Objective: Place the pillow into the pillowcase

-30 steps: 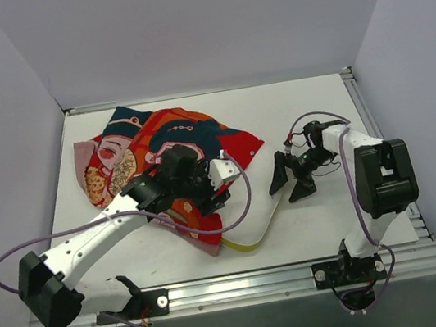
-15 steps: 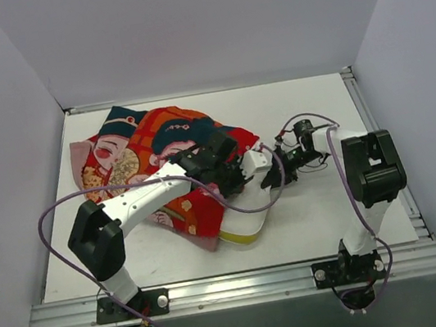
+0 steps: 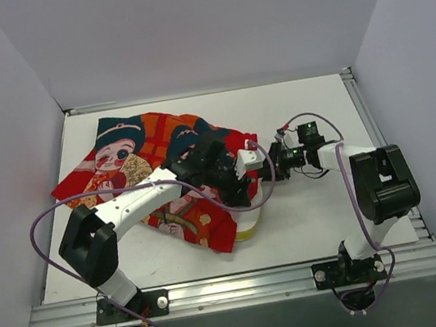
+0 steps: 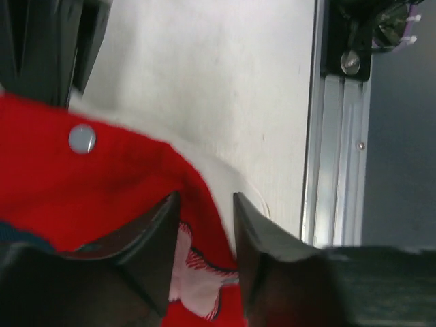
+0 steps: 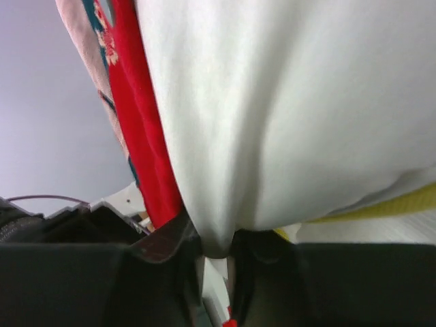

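The red pillowcase (image 3: 140,171) with its cartoon children lies spread at the left and centre of the table. It covers nearly all of the pillow; only a white corner with a yellow band (image 3: 248,223) shows. My left gripper (image 3: 233,165) sits at the pillowcase's right edge. In the left wrist view its jaws (image 4: 204,204) stand open, with the red hem (image 4: 102,184) between them and the white pillow (image 4: 218,170) beyond. My right gripper (image 3: 273,163) (image 5: 214,246) is shut on a fold of the pillow (image 5: 293,102), beside the red pillowcase (image 5: 139,136).
An aluminium rail (image 3: 238,287) runs along the table's near edge and another (image 4: 337,136) along the right side. Grey walls close in the left, back and right. Purple cables (image 3: 48,219) loop off both arms. A metal snap (image 4: 82,139) sits on the pillowcase.
The right gripper moved left from open table and closed on the pillow's edge. The left arm swung right, and the pillowcase now covers more of the pillow and lies flatter at the left.
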{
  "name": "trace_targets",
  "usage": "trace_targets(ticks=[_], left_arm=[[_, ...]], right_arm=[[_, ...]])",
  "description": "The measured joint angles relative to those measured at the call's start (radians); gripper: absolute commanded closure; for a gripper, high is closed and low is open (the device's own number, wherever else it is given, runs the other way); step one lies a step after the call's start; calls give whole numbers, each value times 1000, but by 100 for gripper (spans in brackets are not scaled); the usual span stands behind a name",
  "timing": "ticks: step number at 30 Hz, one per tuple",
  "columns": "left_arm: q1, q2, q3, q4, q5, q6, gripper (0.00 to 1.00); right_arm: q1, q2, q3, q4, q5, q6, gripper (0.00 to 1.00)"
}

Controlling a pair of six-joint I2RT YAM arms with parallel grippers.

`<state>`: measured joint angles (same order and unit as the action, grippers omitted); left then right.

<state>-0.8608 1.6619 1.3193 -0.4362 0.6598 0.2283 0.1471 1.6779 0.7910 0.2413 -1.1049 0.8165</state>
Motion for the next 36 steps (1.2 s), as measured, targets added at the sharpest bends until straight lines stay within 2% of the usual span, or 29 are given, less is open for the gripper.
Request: trace_targets(ticks=[1,2,3,4,5,7,10,12,16,20,23,26,30,31,33,34,36], left_arm=[[16,-7,-30,-27,0,21,42],[33,-10,-44,-56,0,39,38],[48,-13,-48,-86,-2,52,35],[63,-19,-47,-105,-6,64,28],[80,-34,-44,-116,-19,75,26],[107,-57,-6,-142,-55,71,25],[135,-40,137,-144,-154,39,25],[143,1,249,-126,-221,6,20],[136,146,412,-91,-317,-75,16],[122,325,520,-95,-396,-151,16],[103,449,574,-107,-476,-194,17],[82,520,602,-121,-547,-208,22],[63,565,628,-138,-620,-206,41],[63,567,632,-141,-626,-205,54],[67,567,643,-147,-618,-206,70],[71,568,651,-147,-597,-210,89],[79,568,667,-144,-522,-209,100]], right_arm=[[0,2,3,-46,1,-45,74],[1,4,6,-98,2,-93,58],[-2,5,11,-154,5,-137,54],[-10,5,14,-207,8,-187,49],[-17,3,15,-252,10,-231,44],[-51,-3,15,-328,14,-296,43],[-123,-21,32,-409,45,-352,42],[-151,-21,77,-432,84,-367,43],[-152,5,178,-406,136,-362,45],[-151,74,227,-334,182,-316,58],[-150,126,229,-296,213,-269,60],[-140,163,229,-266,224,-235,60],[-119,170,228,-241,235,-224,64],[-113,170,228,-237,239,-222,68],[-106,170,228,-232,243,-221,75],[-103,171,228,-227,243,-219,81],[-99,181,228,-206,235,-206,84]])
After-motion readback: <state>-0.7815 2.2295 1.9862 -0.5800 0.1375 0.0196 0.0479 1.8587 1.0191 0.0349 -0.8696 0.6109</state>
